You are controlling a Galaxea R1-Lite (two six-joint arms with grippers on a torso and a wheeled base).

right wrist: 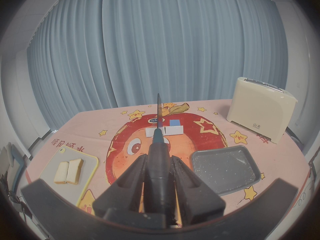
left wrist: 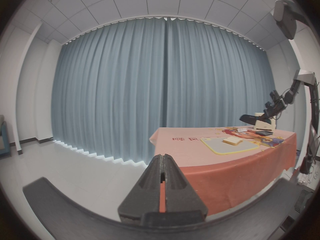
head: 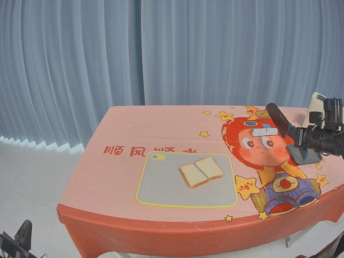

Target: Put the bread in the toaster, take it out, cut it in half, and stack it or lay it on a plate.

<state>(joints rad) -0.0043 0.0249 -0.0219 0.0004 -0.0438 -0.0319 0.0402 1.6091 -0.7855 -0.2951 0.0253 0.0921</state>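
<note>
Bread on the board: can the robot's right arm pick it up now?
Probably not yet. The right gripper is shut on the knife, so it cannot grab anything else. Nothing stands between it and the bread halves on the cutting board, so the way looks open once the knife is down.

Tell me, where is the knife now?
The knife is in the right gripper, above the right side of the table, near the grey tray and the toaster.

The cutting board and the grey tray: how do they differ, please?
The cutting board is pale, flat and yellow-edged; the grey tray is darker with raised walls. The cutting board carries the two bread halves; the grey tray lies by the toaster. Both are rounded rectangles.
</note>
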